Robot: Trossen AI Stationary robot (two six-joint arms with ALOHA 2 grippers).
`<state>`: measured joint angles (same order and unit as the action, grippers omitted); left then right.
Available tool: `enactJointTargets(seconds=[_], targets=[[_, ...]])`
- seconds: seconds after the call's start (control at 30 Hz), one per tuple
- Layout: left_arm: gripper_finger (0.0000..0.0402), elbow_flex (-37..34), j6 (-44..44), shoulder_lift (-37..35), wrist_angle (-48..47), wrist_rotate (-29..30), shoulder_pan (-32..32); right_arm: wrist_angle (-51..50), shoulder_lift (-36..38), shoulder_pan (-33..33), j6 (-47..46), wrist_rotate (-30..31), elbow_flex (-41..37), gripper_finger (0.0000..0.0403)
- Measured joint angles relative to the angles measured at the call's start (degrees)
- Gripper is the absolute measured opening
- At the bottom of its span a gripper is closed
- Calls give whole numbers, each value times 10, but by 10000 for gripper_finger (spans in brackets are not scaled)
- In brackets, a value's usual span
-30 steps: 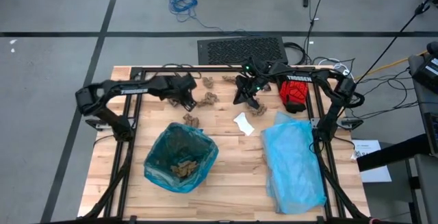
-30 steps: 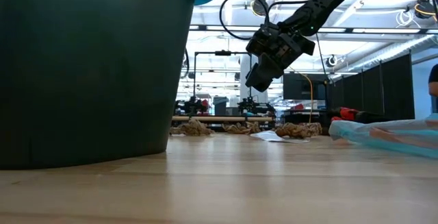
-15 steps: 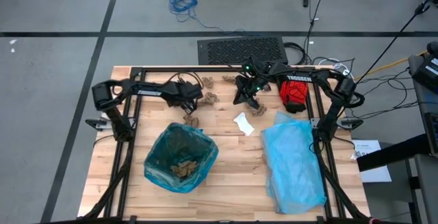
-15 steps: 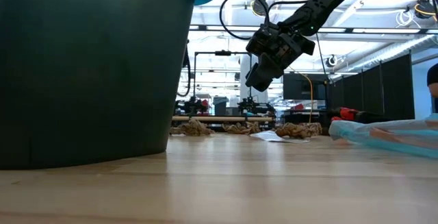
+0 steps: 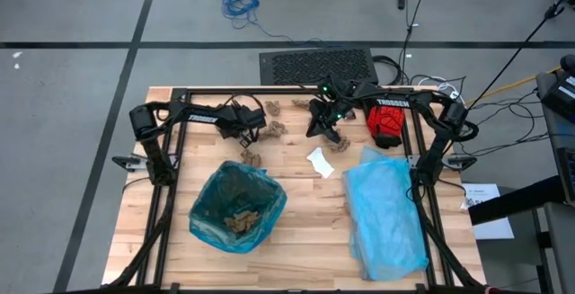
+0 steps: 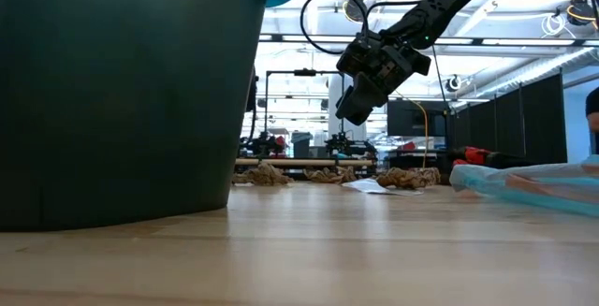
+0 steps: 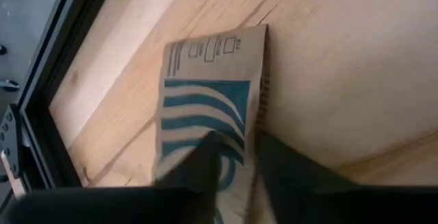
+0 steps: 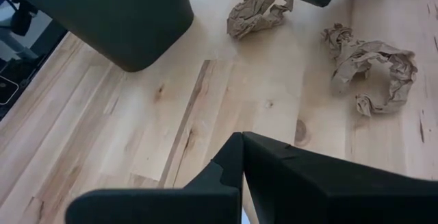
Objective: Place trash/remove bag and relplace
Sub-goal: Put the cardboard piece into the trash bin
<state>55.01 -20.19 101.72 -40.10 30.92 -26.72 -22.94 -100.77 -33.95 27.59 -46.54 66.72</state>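
The left gripper (image 5: 254, 133) reached low over the back of the table (image 5: 305, 231), among the scraps (image 5: 275, 129) there. In its wrist view a flat brown paper piece (image 7: 212, 107) with teal stripes lay on the wood right at its two dark fingers (image 7: 205, 166), which stood close together with only a thin gap; whether they pinched the paper I could not tell. The right gripper (image 5: 328, 134) hung above the table near its middle back, fingers (image 8: 274, 162) pressed together and empty, with crumpled scraps on the wood ahead of it and a white scrap (image 5: 320, 162) just in front. The bag (image 5: 235, 206) lined the bin (image 6: 122, 91) at the front left, with brown scraps (image 5: 239, 221) already inside. A paler blue bag (image 5: 384, 213) lay flat along the right side, and a red glove (image 5: 387, 124) sat at the back right corner.
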Motion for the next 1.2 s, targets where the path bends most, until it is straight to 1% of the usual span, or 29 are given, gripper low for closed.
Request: enactJointTargets(seconds=[0.03, 0.07, 0.17, 0.27, 0.47, 0.63, 0.83, 0.9, 1.0, 1.1, 1.2], targets=[[34, 0, 3, -2, 0, 0, 0, 0, 0, 0, -1, 0, 0, 0], [18, 1, 9, -5, 2, 0, 2, 0, 0, 0, -1, 0, 0, 0], [5, 1, 11, -19, -3, 12, 7, 0, 0, 0, -1, 0, 0, 0], [2, 3, 11, -45, -11, 23, 11, 0, 0, 0, -2, 0, 0, 0], [1, 23, 10, -120, -67, 45, 19, 0, 0, 0, -3, 0, 0, 0], [1, 64, 10, -187, -131, 85, 21, 3, 0, 0, -3, 0, 0, 0], [0, 124, 16, -288, -162, 97, 29, 5, 0, 0, -3, 0, 0, 0], [0, 144, 33, -323, -160, 89, 43, 5, 0, 0, -4, 0, 0, 0], [0, 180, 55, -366, -157, 52, 73, 10, 0, 0, -15, 0, 0, 0], [0, 209, 57, -402, -146, 18, 115, 13, 0, 0, -17, 0, 1, 0], [0, 225, 57, -422, -128, -42, 161, 19, 0, 0, -22, 0, 1, 0]])
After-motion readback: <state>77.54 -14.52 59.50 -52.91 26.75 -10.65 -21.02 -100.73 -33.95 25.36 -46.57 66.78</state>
